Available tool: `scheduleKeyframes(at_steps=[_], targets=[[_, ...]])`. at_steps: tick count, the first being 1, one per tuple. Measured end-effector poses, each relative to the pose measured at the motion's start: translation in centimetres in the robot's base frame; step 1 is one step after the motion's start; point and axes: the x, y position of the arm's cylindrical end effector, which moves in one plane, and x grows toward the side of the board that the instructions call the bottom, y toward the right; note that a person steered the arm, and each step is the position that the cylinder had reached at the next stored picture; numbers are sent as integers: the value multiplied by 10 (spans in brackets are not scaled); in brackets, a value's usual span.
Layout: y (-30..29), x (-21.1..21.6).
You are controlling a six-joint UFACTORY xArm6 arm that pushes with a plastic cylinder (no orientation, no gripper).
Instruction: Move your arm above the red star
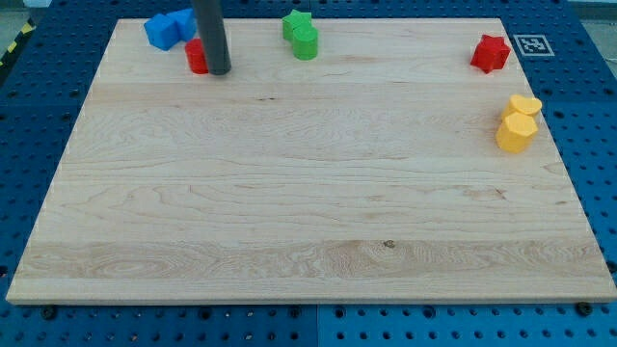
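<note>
Near view's top left, my tip [221, 72] touches partly hidden red block [197, 57]; red star [490, 53] far right.

Star [490, 53] far right of tip [220, 71]

Rod: dark, straight, nearly upright, entering from the view's top left.
My tip [221, 72]: lower end, down at the surface, upper left.

A straight, dark grey rod (smooth and round, faintly glossy) ends below in my tip [221, 71].
</note>
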Motion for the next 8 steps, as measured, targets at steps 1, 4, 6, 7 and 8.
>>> scheduleKeyframes(at_steps=[1, 4, 6, 7, 8], targets=[[-31, -8], [-15, 4], [142, 16], [208, 16], [253, -5]])
